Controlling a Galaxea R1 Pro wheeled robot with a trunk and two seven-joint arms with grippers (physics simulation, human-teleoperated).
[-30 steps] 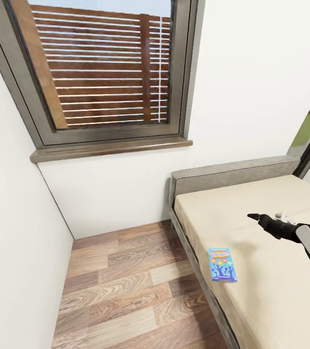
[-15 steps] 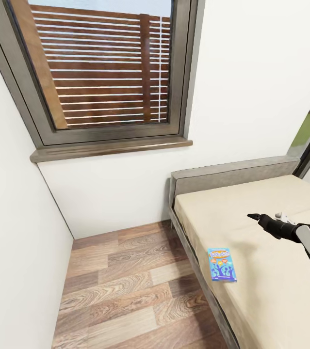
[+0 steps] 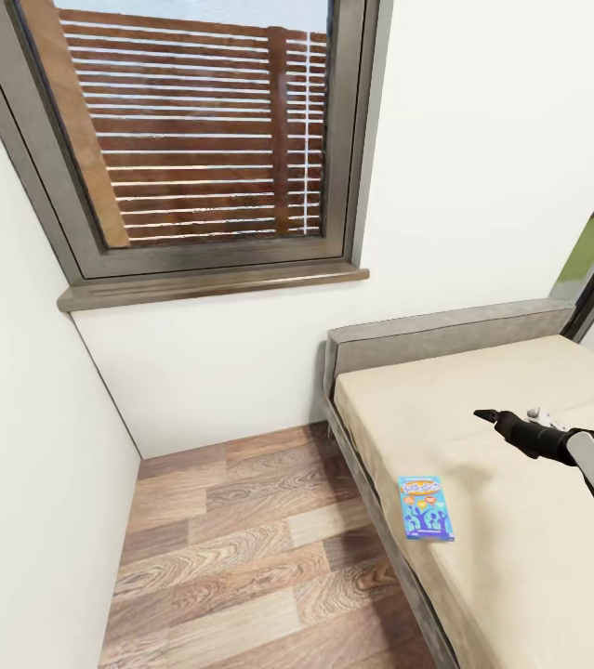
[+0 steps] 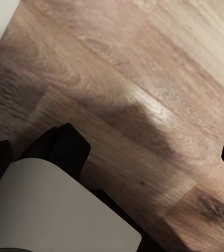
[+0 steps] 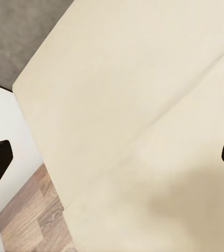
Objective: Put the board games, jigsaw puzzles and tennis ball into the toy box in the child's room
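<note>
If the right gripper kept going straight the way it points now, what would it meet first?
Probably the bed's cream mattress: the right wrist view looks along the open right gripper onto bare mattress, with the grey bed frame beyond. The blue board game lies off that line, near the bed's edge. Depth is uncertain.

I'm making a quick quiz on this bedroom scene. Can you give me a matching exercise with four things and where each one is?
Things:
1. blue board game
2. right gripper
3. window
4. wood plank floor

Places:
A. in the wall above the floor
B. flat on the bed, near its edge
C. between the wall and the bed
D. over the mattress, jaws spread

Pairs: 1-B, 2-D, 3-A, 4-C
</note>
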